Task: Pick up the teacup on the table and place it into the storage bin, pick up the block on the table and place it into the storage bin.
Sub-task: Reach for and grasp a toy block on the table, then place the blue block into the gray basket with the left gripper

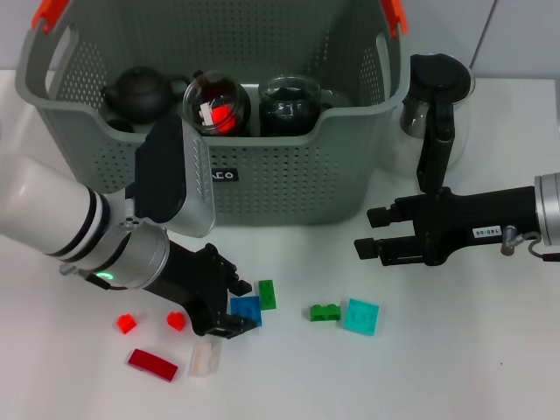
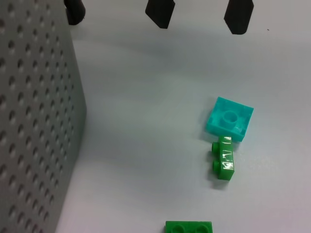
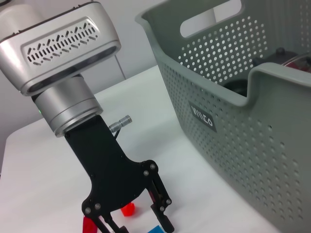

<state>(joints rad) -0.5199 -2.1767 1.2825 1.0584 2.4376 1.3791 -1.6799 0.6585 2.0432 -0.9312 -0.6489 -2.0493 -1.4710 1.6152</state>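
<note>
Table [image 1: 455,367] strewn with blocks, left gripper [image 1: 234,308] low, jaws spread around blue block [image 1: 246,308], right gripper [image 1: 366,232] hovering open, empty, beside storage bin [image 1: 289,184].

The storage bin [image 1: 289,175] is carrying a small black label [image 1: 222,176] with white lettering on its front wall; only the ending "ACO" is showing in the head view, the rest lying behind the left arm. In the right wrist view the same label [image 3: 201,117] is reading unclearly. A white sticker [image 1: 486,233] on the right arm is showing small digits, too tiny to read
</note>
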